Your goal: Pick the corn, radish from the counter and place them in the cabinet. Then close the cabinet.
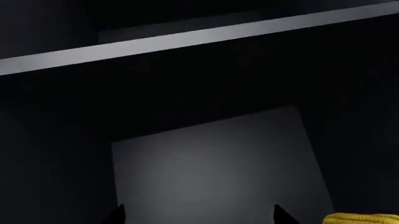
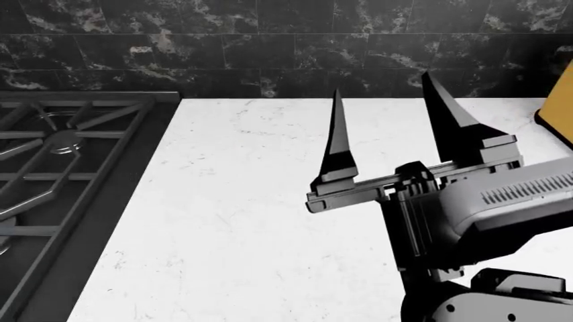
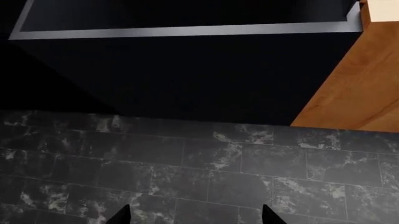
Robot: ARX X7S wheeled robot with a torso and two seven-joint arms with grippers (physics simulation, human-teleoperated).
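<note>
Left claw [image 1: 198,215]: only its own camera shows it. The two tips stand spread, nothing between them. It faces a dark hollow with a pale grey panel [image 1: 218,163] and a lit ledge [image 1: 187,39] across it. I take this for the inside of the cabinet, though the render is too dim to be sure.

The corn [image 1: 365,218] shows at the edge of that same view, just beside one tip and not gripped. My reading is that it lies in there and the spread tips mean it is released.

Hob [image 2: 63,188]: black grates, butted against the counter's left edge. Not involved.

Counter [image 2: 233,221]: the white top shows no corn and no radish on the part the head camera covers (the radish shows in no view, so I cannot place it).

Right claw [image 2: 383,87]: held above the counter's right half, jaws wide apart and empty, tips aimed at the dark tiled wall [image 2: 268,47] behind the counter. I judge it is parked clear while the left arm works.

Yellow-sided box [image 2: 559,111]: at the counter's right end, probably a toaster, close to my right arm.

Next, in my judgement: find the radish, then shut the door.
</note>
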